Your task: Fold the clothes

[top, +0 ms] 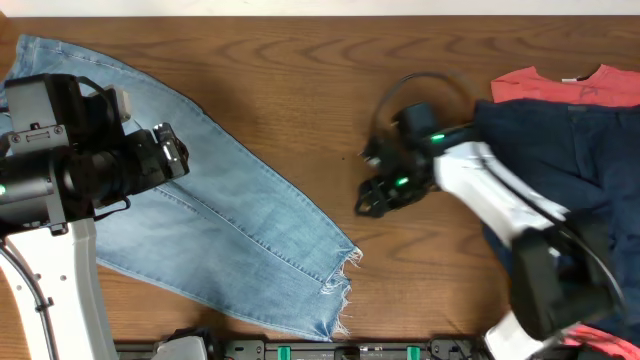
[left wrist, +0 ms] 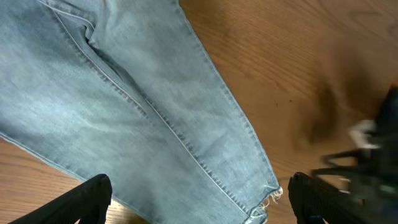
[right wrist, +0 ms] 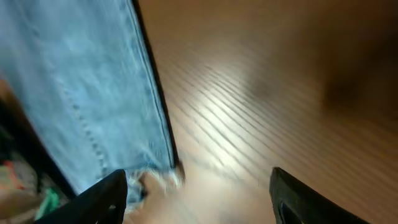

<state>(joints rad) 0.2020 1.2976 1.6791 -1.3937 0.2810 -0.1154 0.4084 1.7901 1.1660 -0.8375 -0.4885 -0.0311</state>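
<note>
Light-blue denim jeans (top: 230, 225) lie flat on the left half of the wooden table, one leg running down to a frayed hem (top: 340, 285). They also show in the left wrist view (left wrist: 124, 106) and the right wrist view (right wrist: 81, 93). A dark navy garment (top: 570, 165) lies at the right, over a coral-red T-shirt (top: 560, 85). My left gripper (left wrist: 199, 202) is open and empty above the jeans leg. My right gripper (right wrist: 199, 199) is open and empty over bare wood, just right of the frayed hem (right wrist: 158, 177); it also shows in the overhead view (top: 375, 195).
The wooden table (top: 400, 300) shows bare between the jeans and the navy garment. A black rail with green parts (top: 330, 350) runs along the front edge. More coral-red cloth (top: 600, 340) shows at the bottom right corner.
</note>
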